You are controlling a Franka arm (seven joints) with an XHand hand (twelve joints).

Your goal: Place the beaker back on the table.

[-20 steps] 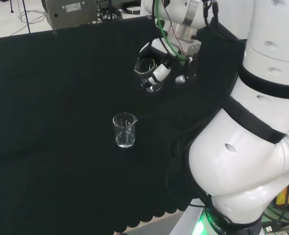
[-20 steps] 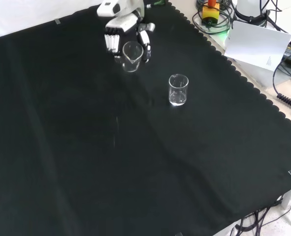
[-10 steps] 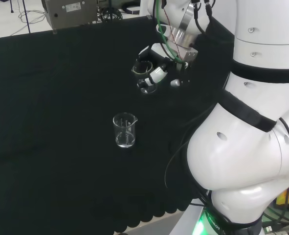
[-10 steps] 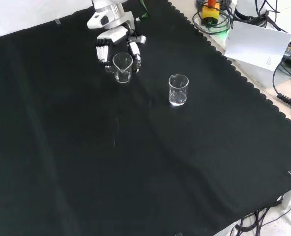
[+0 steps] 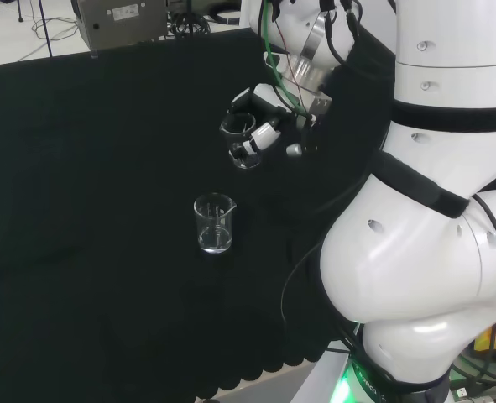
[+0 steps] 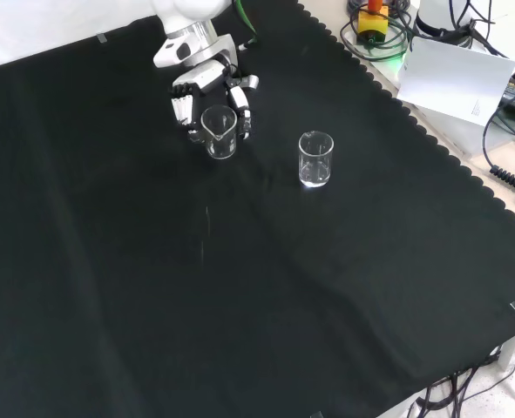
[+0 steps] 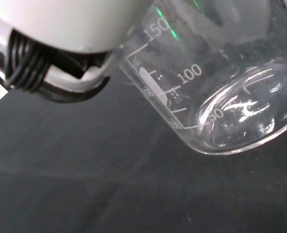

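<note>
The black cloth (image 6: 266, 287) covers most of the bench, and the white arm (image 5: 424, 210) rises large at the right of the head view. Its hand (image 6: 206, 87) reaches in from the top of the front view with fingers (image 6: 180, 106) on one side and the thumb on the other curled round a clear beaker (image 6: 220, 132), which it holds upright by the upper wall, spout toward the camera in the front view. Compared with a second ago, hand and beaker have come lower in the front view and slightly left, and in the head view they have shifted left and a little nearer. I cannot tell whether the beaker's base touches the cloth; the wrist view shows the rounded base (image 7: 240, 121) with dark cloth beyond it. That view also shows white graduation marks on the glass, numbered 150, 100 and 50, beside a white marking patch; nothing else printed there is legible. The held beaker appears empty. A second beaker (image 6: 315, 158), also clear, stands untouched on the cloth, right of the held one in the front view and apart from it, nearer and left of it in the head view (image 5: 213, 223); whether anything is in it I cannot make out.
</note>
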